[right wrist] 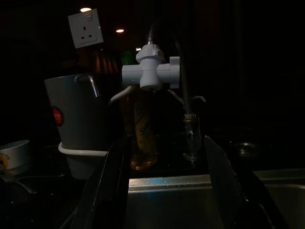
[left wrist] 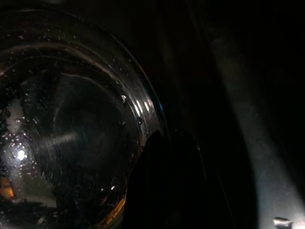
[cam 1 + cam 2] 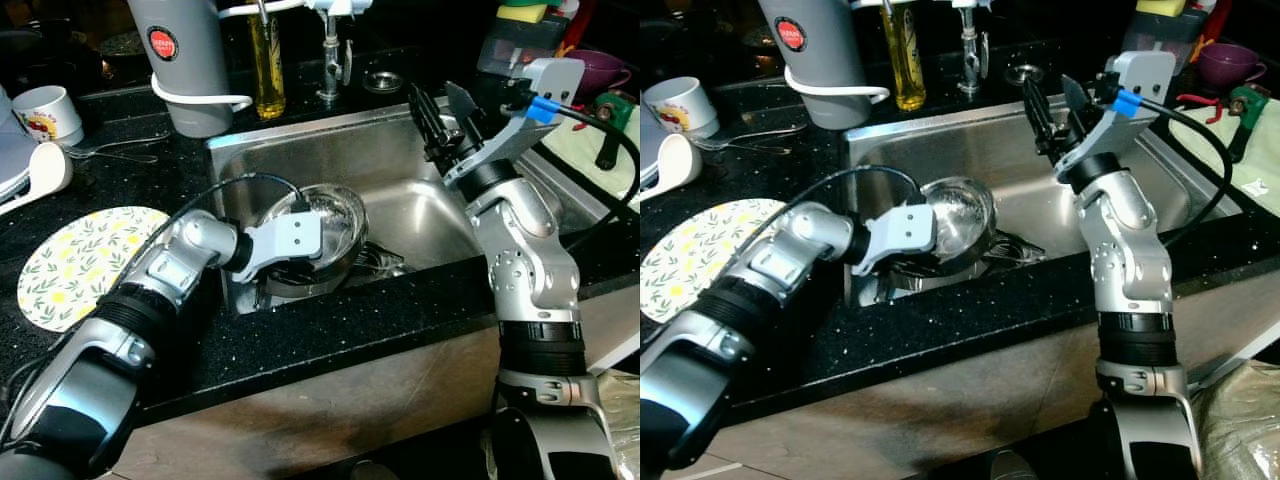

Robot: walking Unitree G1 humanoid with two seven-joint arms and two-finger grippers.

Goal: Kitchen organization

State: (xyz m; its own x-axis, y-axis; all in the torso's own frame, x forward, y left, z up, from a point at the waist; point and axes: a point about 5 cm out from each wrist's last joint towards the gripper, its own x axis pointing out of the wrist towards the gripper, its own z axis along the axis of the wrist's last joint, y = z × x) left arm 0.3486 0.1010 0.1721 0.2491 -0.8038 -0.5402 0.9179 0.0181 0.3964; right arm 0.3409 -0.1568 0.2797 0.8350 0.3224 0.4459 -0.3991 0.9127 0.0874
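In the left eye view you see a steel sink (image 3: 420,150) set into a black countertop (image 3: 330,330). Your left gripper (image 3: 300,262) reaches down into the sink, at the rim of a steel bowl (image 3: 335,215) that stands tilted against other dishes. The fingers are hidden behind the wrist plate, so you cannot tell if they pinch the rim. Your right gripper (image 3: 440,118) is raised above the right part of the sink, with its fingers spread apart and nothing between them. On the counter to the left lies a round plate with a leaf pattern (image 3: 75,262), and behind it a white mug (image 3: 48,112). Behind the sink stand a grey container (image 3: 190,60), a yellow bottle (image 3: 267,65) and the tap (image 3: 330,50).

In the right eye view you see the same scene; a purple cup (image 3: 1230,62) stands at the far right of the counter.

In the left wrist view it is very dark. You look into the wet inside of the bowl (image 2: 71,133), and one dark finger (image 2: 167,186) lies at its rim. The other finger cannot be made out.

In the right wrist view the two fingers (image 1: 102,191) stand well apart, with the sink's back edge (image 1: 167,181) between them. Beyond them are the tap with a white fitting (image 1: 151,74), the yellow bottle, the grey container and a wall socket (image 1: 86,27).
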